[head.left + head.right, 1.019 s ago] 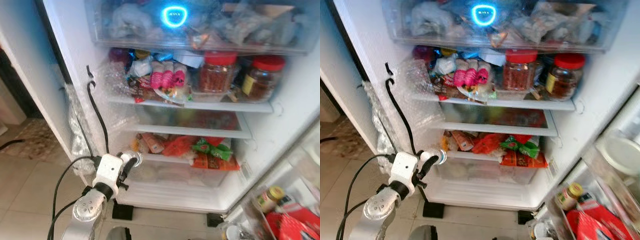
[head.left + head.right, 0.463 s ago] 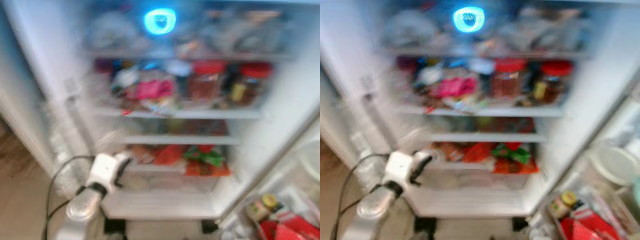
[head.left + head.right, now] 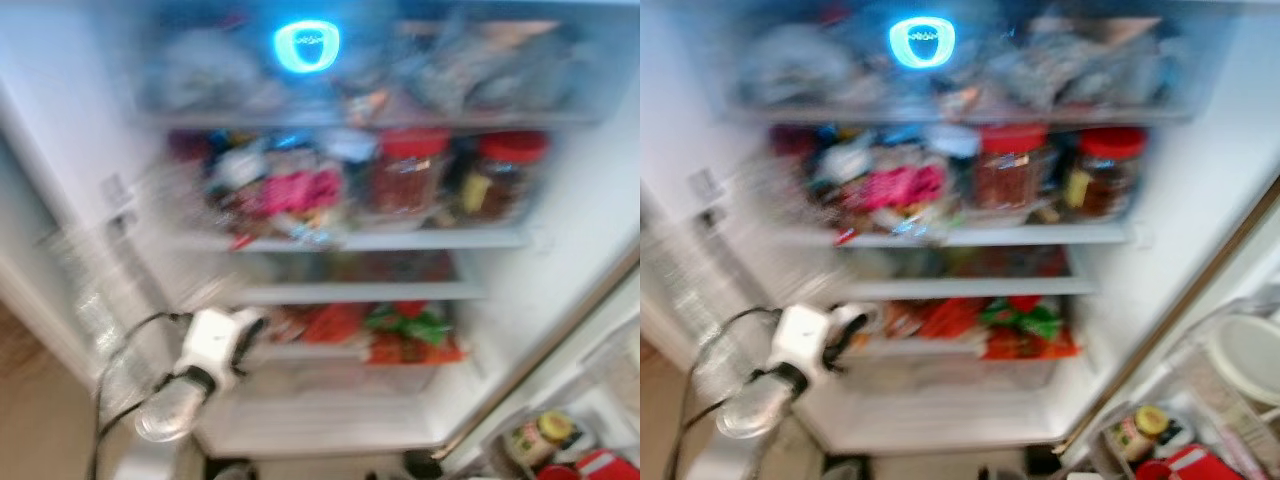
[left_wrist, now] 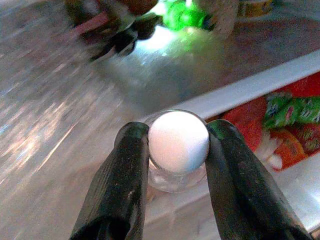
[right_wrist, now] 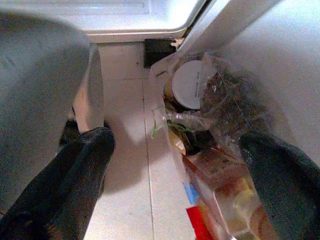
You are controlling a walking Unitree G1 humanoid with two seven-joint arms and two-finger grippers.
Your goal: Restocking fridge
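The left gripper (image 4: 177, 165) pinches one small clear jar with a round white lid (image 4: 178, 141) between its two black fingers, held in front of the open fridge (image 3: 600, 230) at the level of the lower shelf. On the middle shelf stand two glass jars with red lids (image 3: 411, 170), beside a blurred heap of pink and blue packets (image 3: 290, 190). Below lie crinkled red, orange and green bags (image 3: 405, 330). One glowing blue ring (image 3: 306, 46) shines on the frosted top drawer. The right gripper (image 5: 175, 165) hangs with its two fingers wide apart over beige floor tiles (image 5: 130, 150), near a door bin holding a white-lidded tub (image 5: 192, 84)
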